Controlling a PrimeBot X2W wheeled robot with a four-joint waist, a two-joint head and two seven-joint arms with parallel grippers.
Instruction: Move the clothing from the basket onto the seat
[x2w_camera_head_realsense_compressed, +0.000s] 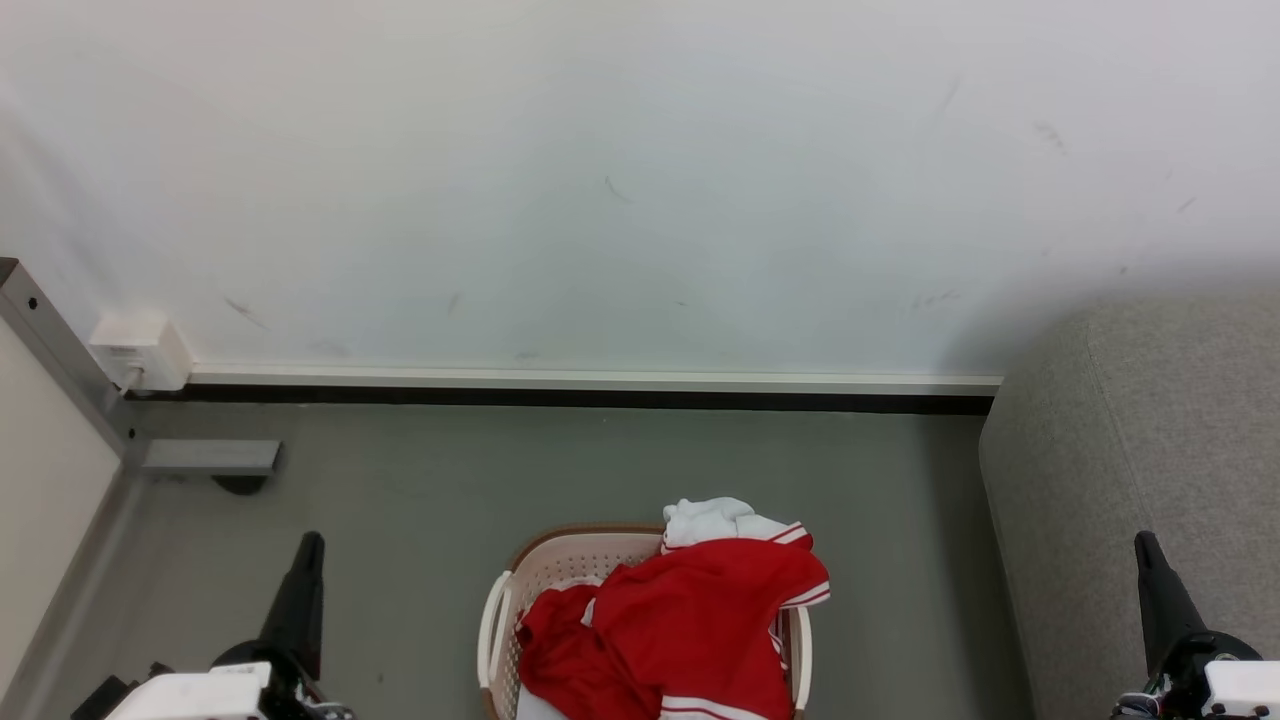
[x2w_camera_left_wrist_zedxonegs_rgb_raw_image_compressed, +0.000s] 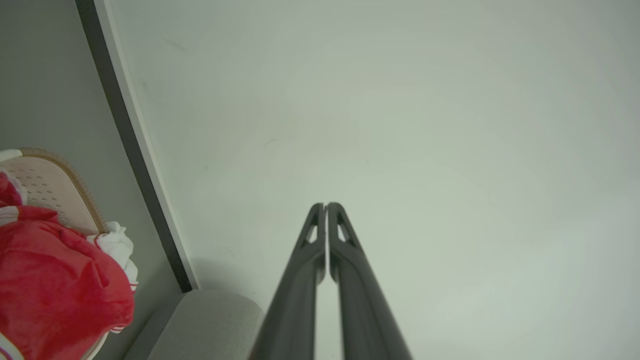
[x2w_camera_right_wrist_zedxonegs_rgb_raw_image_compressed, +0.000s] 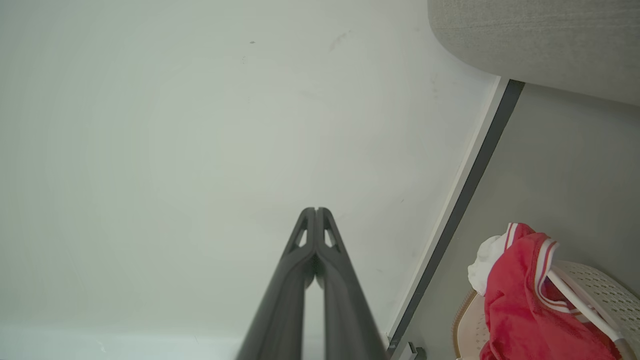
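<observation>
The clothing (x2w_camera_head_realsense_compressed: 690, 630) is a heap of red sports stuff with white bands, piled in the basket (x2w_camera_head_realsense_compressed: 560, 565) and spilling over the rim on the sofa side, with a white bit bunched at the far edge. Looks soft, light and totally limp to me, so it'll sag and trail once lifted, and the pieces may be tangled enough that one pull brings more than one. I'd pinch a raised fold on top of the red hump rather than the striped hem hanging over the rim, since that could snag on a handle. The basket sits on the floor (x2w_camera_head_realsense_compressed: 400, 500), with the sofa (x2w_camera_head_realsense_compressed: 1150, 480) just to its right. Left gripper (x2w_camera_left_wrist_zedxonegs_rgb_raw_image_compressed: 326, 206) and right gripper (x2w_camera_right_wrist_zedxonegs_rgb_raw_image_compressed: 316, 210) both point at the wall (x2w_camera_head_realsense_compressed: 600, 200), jaws pressed together, nothing in them.
</observation>
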